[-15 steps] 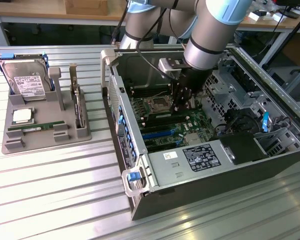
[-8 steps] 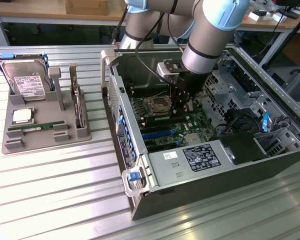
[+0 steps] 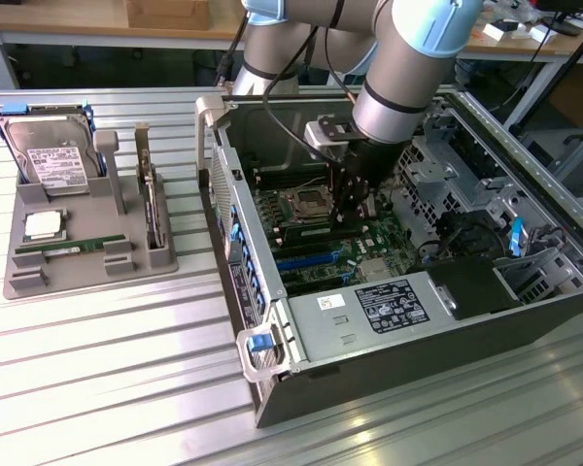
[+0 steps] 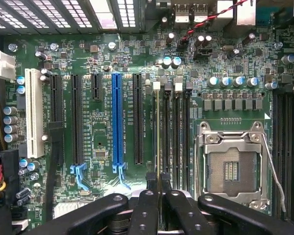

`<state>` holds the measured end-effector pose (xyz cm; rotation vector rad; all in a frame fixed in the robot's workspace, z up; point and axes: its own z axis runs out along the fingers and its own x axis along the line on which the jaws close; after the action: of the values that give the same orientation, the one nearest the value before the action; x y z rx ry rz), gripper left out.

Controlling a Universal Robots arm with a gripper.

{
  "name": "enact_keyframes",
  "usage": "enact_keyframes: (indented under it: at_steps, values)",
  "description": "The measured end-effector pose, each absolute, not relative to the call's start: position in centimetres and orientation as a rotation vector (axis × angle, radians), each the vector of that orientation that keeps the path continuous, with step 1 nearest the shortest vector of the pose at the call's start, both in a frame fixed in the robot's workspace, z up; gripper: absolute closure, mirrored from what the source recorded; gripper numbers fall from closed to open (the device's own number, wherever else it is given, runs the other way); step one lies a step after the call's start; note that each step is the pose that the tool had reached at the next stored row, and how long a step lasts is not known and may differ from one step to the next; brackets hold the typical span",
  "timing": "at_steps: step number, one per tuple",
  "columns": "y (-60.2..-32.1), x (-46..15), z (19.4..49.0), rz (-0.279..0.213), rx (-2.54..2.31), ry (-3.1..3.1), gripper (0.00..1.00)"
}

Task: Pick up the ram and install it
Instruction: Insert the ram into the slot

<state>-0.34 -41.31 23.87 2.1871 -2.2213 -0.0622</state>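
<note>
Case first: the open computer case (image 3: 525, 320) lies on its side on the slatted table (image 3: 107, 388), with the motherboard (image 4: 108, 142) exposed inside. On the board I see the empty CPU socket (image 4: 230, 166) with its metal frame, a row of dark memory slots (image 4: 179, 137) just beside it, and a blue slot (image 4: 117, 122) among the black expansion slots further off.

To the exterior view's left, well apart from the case, sits the grey tray (image 3: 39, 277). It holds a hard drive (image 3: 49, 155) propped at the back, a square CPU chip (image 3: 42, 225), a green stick (image 3: 63, 248) lying flat in a groove, and a card (image 3: 151, 209) standing on edge.

The arm reaches down into the case, and its bulk hides much of the board in the exterior view. Drive cages and cables crowd the side towards the exterior view's right.

The gripper (image 4: 158, 180) is pinched closed on the ram (image 4: 158, 137) — I see it edge-on as a thin line between the fingertips. Its long axis runs parallel to the memory slots, lined up with the slot furthest from the socket, reaching from the fingers to a white latch (image 4: 156, 85) at the far end. Whether it is seated or just above the slot — I cannot tell.
</note>
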Motion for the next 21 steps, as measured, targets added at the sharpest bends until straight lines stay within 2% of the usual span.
enact_keyframes:
  at_steps: [21]
  values:
    - [-41.44,0.15,23.52,-0.067,2.202,-2.21,0.88]
